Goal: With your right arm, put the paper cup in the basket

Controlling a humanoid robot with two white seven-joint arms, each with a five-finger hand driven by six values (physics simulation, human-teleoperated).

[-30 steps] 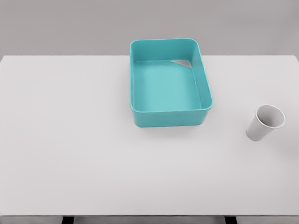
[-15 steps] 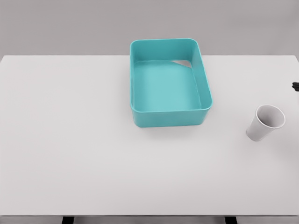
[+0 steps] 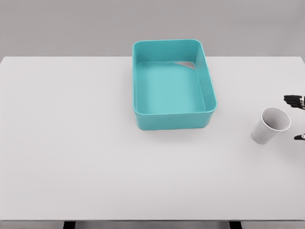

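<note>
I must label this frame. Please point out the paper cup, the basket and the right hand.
paper cup (image 3: 265, 132), head view, on its outer wall.
basket (image 3: 173, 121), head view, on its near wall.
right hand (image 3: 296, 101), head view, on its dark fingertips at the right edge.

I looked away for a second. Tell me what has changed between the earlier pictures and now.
The right hand has come in from the right edge: absent a second ago, a dark tip half a second ago, now fingertips above and below the paper cup's far side, spread, not touching it. Nothing is grasped. The cup, the teal basket and the white table stayed put. The left arm is out of view.
</note>
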